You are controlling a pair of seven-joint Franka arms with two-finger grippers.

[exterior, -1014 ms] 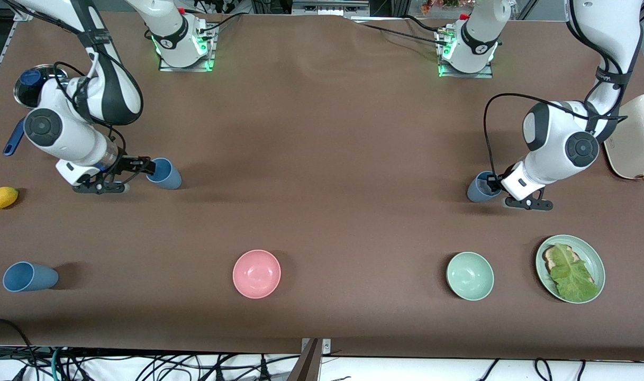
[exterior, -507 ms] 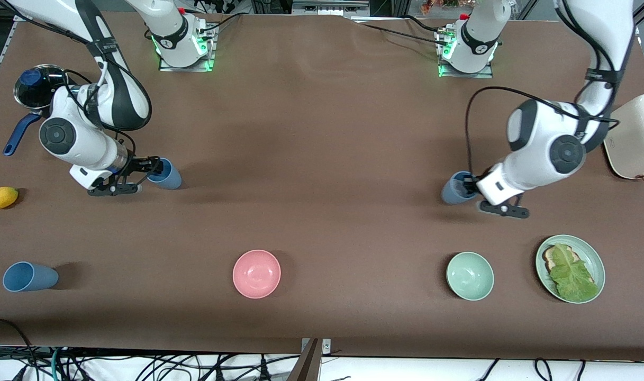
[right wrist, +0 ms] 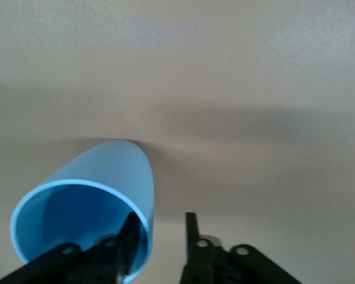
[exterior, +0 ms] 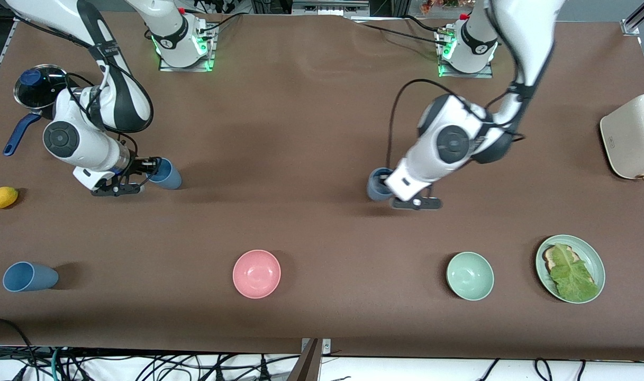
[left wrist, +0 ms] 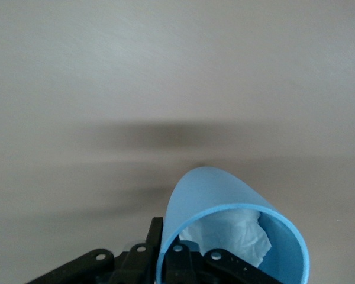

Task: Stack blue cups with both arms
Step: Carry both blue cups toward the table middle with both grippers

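The left gripper (exterior: 389, 186) is closed on the rim of a grey-blue cup (exterior: 375, 183), one finger inside and one outside the wall, and holds it over the bare middle of the brown table (exterior: 300, 132). In the left wrist view the cup (left wrist: 225, 225) shows its open mouth toward the camera, with crumpled white paper (left wrist: 231, 234) inside, and its long axis runs away from the gripper (left wrist: 186, 260).

The right gripper (exterior: 144, 172) sits low at the right arm's end of the table, with one finger (right wrist: 130, 239) inside the mouth of a sky-blue cup (exterior: 165, 173) and the other finger outside and apart from the wall, so the jaws are parted. In the right wrist view this cup (right wrist: 92, 204) has its mouth toward the gripper (right wrist: 160, 236) and its closed base away from it; whether it rests on the table cannot be told.

A third blue cup (exterior: 29, 277) stands upright near the front camera at the right arm's end, its mouth up. Along the same near row are a pink bowl (exterior: 256, 273), a green bowl (exterior: 470, 275) and a green plate (exterior: 591, 254) carrying lettuce on bread (exterior: 570, 272).
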